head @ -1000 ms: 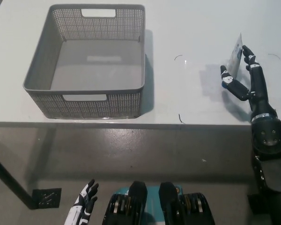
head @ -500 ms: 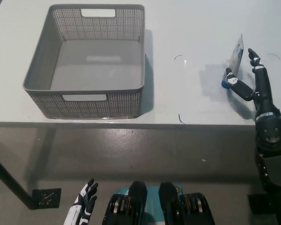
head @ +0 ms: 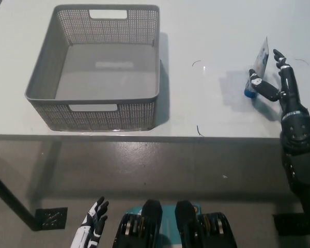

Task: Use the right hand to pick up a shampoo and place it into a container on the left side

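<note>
a white table (head: pixel 206 31) fills the upper part of the head view, its front edge running across the middle, with grey floor below it. on the left part of the table sits a grey perforated basket (head: pixel 116 114) with cut-out handles; nothing lies inside it. well apart from it, near the table's right end, stands the shampoo (head: pixel 260 59), a flat pale tube set upright on its blue cap, tilted a little. the black right hand (head: pixel 275 80) reaches up from the lower right and sits around the tube, the thumb across its body above the blue cap, others raised along the tube's right edge. the fingers look spread and touching rather than clamped, and i cannot tell whether they truly grip it. the white left hand (head: pixel 92 227) rests low by the bottom edge, off the table, fingers apart and holding nothing.
</note>
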{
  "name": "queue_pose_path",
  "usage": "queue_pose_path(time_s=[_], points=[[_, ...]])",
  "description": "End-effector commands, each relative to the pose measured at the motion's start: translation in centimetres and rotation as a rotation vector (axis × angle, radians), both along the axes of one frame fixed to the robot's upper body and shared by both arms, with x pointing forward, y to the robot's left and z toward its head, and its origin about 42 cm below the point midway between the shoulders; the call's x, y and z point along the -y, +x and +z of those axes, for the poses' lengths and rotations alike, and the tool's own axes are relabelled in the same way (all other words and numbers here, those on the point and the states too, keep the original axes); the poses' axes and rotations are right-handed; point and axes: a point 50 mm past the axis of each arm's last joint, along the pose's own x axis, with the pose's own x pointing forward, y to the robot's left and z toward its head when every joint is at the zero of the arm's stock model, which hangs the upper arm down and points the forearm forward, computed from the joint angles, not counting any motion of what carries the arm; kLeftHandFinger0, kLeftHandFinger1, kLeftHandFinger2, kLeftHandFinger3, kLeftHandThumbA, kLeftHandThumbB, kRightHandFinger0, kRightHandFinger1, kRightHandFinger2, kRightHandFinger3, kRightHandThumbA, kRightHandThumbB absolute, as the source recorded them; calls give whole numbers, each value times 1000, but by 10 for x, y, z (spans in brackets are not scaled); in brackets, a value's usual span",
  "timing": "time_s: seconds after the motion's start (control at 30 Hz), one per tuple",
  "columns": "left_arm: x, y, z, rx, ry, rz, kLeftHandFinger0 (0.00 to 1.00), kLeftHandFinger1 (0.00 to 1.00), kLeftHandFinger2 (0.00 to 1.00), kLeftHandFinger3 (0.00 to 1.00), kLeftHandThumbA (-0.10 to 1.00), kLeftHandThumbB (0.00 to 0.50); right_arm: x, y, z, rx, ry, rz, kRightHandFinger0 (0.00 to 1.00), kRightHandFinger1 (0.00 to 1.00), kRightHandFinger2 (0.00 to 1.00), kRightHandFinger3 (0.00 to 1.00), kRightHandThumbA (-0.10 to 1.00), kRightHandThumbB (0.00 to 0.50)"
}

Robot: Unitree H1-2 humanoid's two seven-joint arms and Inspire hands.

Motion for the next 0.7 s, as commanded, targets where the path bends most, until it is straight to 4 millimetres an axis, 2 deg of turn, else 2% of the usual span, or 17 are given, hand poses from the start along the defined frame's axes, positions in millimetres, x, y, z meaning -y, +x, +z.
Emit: queue_pose_path(time_s=[0.0, 0.13, 0.17, 0.33, 0.43, 0.5, 0.6, 0.63, 0.67], points=[[1, 4, 9, 68, -3, -10, 1000, 1000, 1000, 1000, 942, 153, -4, 23, 45, 136, -29, 10, 1000, 1000, 1000, 1000, 627, 314], [1, 6, 10, 71, -2, -18, 1000, 1000, 1000, 1000, 943, 162, -10, 32, 52, 128, -22, 13, 1000, 1000, 1000, 1000, 621, 333], [2, 6, 11, 63, -12, -18, 1000, 1000, 1000, 1000, 940, 177, -13, 36, 54, 115, -44, 14, 1000, 1000, 1000, 1000, 663, 339], [3, 7, 11, 75, -5, -24, 1000, 1000, 1000, 1000, 940, 162, -18, 45, 57, 75, -47, 27, 1000, 1000, 1000, 1000, 690, 344], [3, 9, 11, 75, -3, -19, 1000, 1000, 1000, 1000, 942, 165, -22, 51, 56, 26, -58, 26, 1000, 1000, 1000, 1000, 681, 342], [4, 9, 12, 77, -2, -20, 1000, 1000, 1000, 1000, 943, 165, -23, 52, 55, 10, -36, 26, 1000, 1000, 1000, 1000, 624, 345], [3, 11, 14, 80, -4, -20, 1000, 1000, 1000, 1000, 945, 168, -26, 54, 53, -9, -54, 30, 1000, 1000, 1000, 1000, 621, 375], [2, 11, 14, 85, -3, -22, 1000, 1000, 1000, 1000, 944, 162, -26, 53, 51, -6, -37, 33, 968, 1000, 1000, 1000, 542, 368], [2, 11, 14, 86, -3, -22, 1000, 1000, 1000, 1000, 944, 163, -26, 53, 50, -5, -34, 30, 782, 816, 849, 1000, 483, 360]])
